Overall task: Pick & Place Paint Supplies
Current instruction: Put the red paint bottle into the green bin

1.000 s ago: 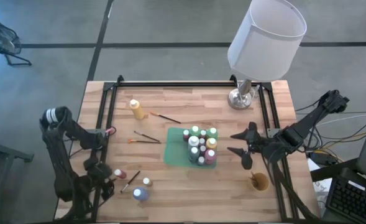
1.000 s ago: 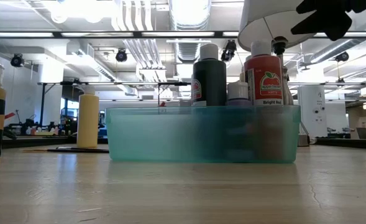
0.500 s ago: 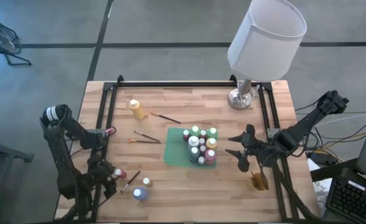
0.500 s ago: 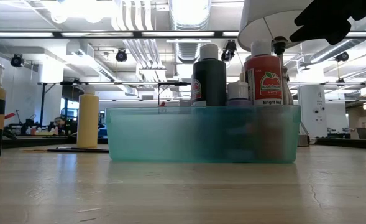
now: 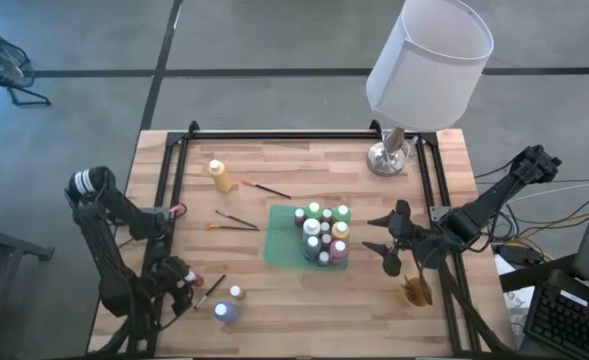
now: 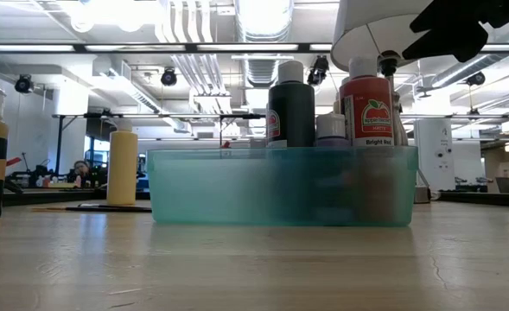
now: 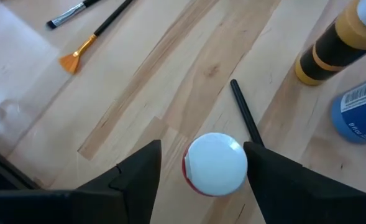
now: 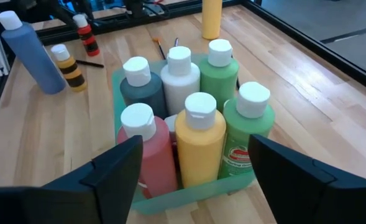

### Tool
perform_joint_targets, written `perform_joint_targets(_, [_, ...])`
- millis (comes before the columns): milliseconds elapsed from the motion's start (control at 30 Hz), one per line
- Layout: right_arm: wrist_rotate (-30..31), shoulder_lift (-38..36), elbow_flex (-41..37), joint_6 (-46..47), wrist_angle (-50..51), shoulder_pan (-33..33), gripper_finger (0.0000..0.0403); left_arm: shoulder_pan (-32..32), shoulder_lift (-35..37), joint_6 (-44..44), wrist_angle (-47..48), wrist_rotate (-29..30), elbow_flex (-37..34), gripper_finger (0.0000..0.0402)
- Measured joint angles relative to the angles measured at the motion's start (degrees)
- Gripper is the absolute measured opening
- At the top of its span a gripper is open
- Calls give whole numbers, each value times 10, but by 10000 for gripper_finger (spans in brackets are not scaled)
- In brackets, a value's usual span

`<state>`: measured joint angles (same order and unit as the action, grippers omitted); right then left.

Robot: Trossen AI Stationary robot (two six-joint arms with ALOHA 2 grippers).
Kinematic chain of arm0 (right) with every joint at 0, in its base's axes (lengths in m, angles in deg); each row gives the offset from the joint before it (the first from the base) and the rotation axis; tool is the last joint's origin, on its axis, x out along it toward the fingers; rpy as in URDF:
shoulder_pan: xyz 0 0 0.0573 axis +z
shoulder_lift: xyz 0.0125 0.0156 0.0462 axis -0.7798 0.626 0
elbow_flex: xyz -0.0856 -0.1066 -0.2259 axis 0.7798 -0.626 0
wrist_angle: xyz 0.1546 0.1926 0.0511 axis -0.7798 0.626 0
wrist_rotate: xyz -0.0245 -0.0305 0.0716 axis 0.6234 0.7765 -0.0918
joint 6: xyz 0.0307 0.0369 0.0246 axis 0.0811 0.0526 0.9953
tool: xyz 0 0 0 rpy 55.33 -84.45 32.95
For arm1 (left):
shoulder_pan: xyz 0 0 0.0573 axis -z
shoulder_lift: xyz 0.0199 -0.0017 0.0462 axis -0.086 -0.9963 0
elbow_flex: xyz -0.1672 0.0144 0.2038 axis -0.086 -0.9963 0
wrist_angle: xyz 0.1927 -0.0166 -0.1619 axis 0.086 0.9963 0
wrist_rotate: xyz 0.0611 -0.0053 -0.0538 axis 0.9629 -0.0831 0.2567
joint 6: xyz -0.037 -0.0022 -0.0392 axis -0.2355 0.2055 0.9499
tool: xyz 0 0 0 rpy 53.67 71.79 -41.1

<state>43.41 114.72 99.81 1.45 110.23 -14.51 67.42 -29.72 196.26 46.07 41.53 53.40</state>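
**Left arm settles over the red bottle**

Since a second ago, the left gripper (image 7: 198, 163) has slid a little to the right, fingers apart around a white-capped red bottle (image 7: 215, 163), not clamped. Right gripper (image 5: 386, 243) hovers open beside the green tray (image 8: 189, 190) of paint bottles (image 8: 199, 140).

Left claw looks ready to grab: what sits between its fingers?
A white-capped red bottle, centred in the open left claw, untouched. A brush lies just beyond. Left wrist view.
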Motion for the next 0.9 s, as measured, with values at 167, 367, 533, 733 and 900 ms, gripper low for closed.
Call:
perform_joint_targets(167, [0, 0, 0, 0, 0, 0, 295, -2, 11, -15, 0, 1, 0, 206])
perform_joint_targets(367, [14, 0, 0, -3, 0, 0, 293, -3, 12, -33, 0, 3, 0, 123])
perform_joint_targets(533, [14, 0, 0, -3, 1, 0, 275, -3, 13, -56, 0, 7, 0, 118])
perform_joint_targets(733, [14, 0, 0, -3, 1, 0, 250, -4, 20, -75, 4, 12, 0, 118])
perform_joint_targets(900, [16, 0, 0, -8, 1, 0, 233, -6, 55, -83, 43, 13, 15, 118])
